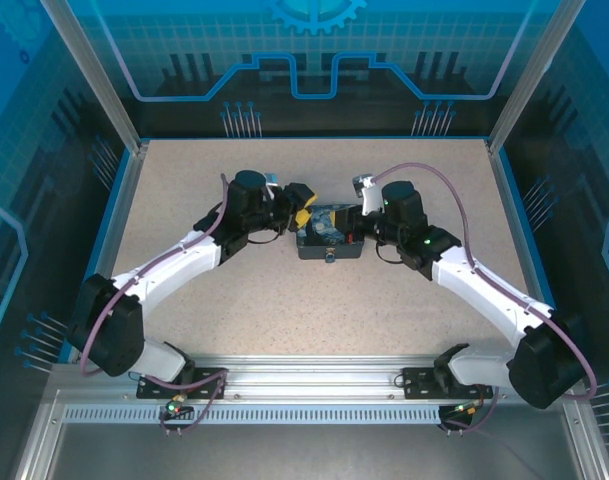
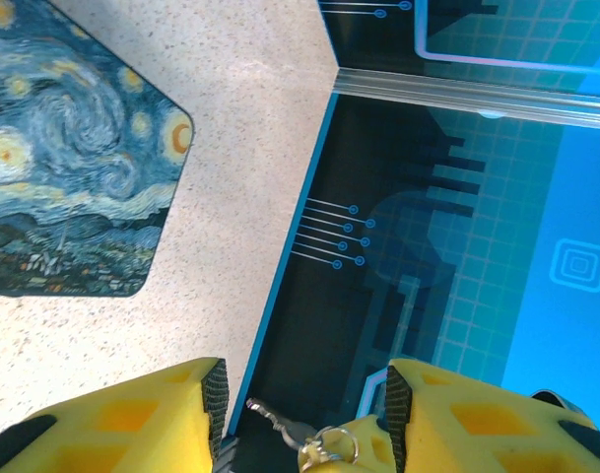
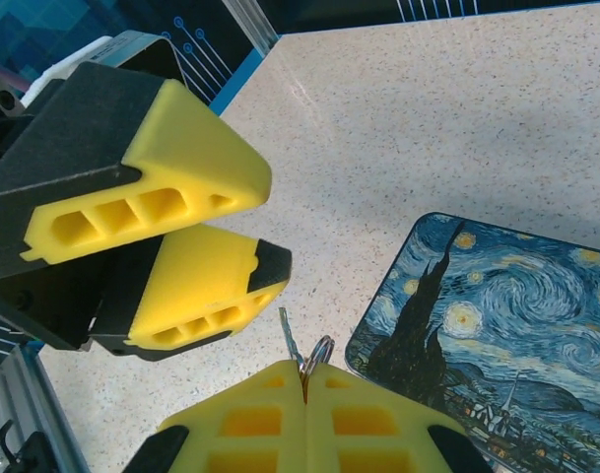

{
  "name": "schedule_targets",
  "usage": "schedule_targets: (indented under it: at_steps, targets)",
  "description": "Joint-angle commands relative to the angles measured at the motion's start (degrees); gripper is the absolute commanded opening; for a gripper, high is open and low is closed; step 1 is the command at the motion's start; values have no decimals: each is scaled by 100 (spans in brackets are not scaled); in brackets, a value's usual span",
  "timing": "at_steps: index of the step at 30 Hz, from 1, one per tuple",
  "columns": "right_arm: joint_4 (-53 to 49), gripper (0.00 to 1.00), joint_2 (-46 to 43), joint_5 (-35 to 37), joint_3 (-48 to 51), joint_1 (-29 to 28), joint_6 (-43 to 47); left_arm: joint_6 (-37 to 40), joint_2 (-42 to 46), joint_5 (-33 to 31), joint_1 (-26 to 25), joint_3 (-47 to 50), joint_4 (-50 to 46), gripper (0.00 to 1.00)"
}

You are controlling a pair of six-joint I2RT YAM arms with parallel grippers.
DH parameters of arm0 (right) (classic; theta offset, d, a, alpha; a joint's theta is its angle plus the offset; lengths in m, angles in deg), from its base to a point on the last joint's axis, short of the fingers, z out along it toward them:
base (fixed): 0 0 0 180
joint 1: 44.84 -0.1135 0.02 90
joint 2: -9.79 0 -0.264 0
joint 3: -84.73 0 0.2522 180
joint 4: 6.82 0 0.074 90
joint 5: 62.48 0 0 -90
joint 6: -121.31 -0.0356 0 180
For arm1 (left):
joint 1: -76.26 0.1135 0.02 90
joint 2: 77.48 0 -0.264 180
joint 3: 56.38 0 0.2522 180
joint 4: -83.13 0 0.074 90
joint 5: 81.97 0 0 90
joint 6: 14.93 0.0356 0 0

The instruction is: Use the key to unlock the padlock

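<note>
right gripper (image 3: 305, 379): the yellow fingers are being pressed flat together, no gap at all, and the key (image 3: 289, 335) is being pinched by its ring end right at the seam. The ring (image 3: 318, 350) and the thin blade are poking out past the tips.

left gripper (image 2: 304, 372): the jaws are being held partway apart with nothing gripped. The key is sitting in the gap, touching neither pad as far as can be told.

where the key is: it's being held up in the air between the two grippers, just beside the painted tin (image 3: 497, 325).

key's long axis: in the left wrist view it's being pointed roughly across the left gap, ring end by one finger, tip aimed at the other. In the right wrist view the tip is almost at the lower of the left's fingers (image 3: 211, 286).

nearer arm: both are being crowded in over the tin, but the key is being carried by the right one.

padlock: can't be called for sure. A small nub (image 1: 329, 257) on the tin's near edge might be it, too small to tell.

best guess at the step: a handover or regrip is being lined up. If the left is closed as is, the blade would probably be squeezed end-on rather than across its flats, so a twist is likely needed first.
</note>
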Motion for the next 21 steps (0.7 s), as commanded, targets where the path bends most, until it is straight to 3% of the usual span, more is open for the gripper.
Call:
schedule_targets:
  at_steps: [1,11,21]
  targets:
    - [-172,0,-120,231,-157,-125,274,-1,177,78,-26,-109,-264,46]
    - [-349,0,-45,1530,-383,-884,1114,-319,17,174,-87,-307,-419,45]
    - [-489,0,162,2667,-634,-1506,1917,-297,-178,227,-194,-499,-453,30]
